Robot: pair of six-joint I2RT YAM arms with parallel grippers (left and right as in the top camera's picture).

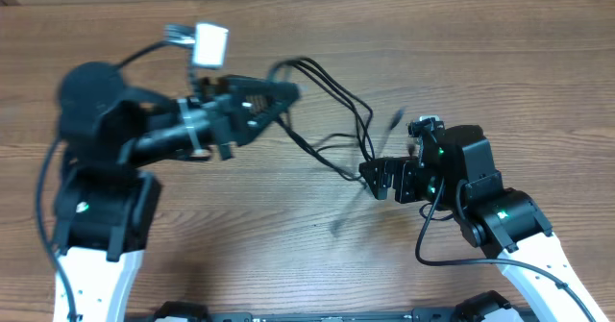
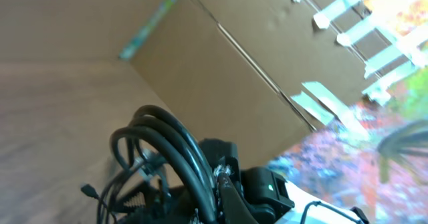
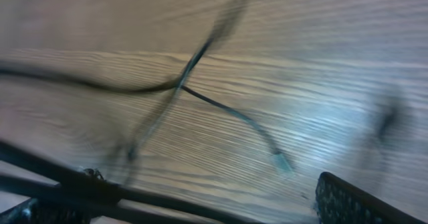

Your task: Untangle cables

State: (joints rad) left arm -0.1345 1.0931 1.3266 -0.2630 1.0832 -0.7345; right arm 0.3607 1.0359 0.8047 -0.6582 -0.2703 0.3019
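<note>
The cables (image 1: 332,96) are a bunch of thin black cords hanging between my two grippers above the wooden table. My left gripper (image 1: 283,93) is shut on the upper loops, which show thick and close in the left wrist view (image 2: 167,137), pinched at the jaws (image 2: 217,184). The cords run down to my right gripper (image 1: 377,178). In the right wrist view its fingers (image 3: 180,204) stand wide apart, with black cords crossing by the left finger. A thin cord (image 3: 227,110) with a small plug end trails blurred below. One plug end (image 1: 396,118) swings loose.
The wooden table (image 1: 500,62) lies under everything. A white block (image 1: 211,43) sits on my left arm at the back. A cardboard wall (image 2: 221,83) stands behind the table in the left wrist view. The right arm's own thick wire (image 1: 432,231) loops by its wrist.
</note>
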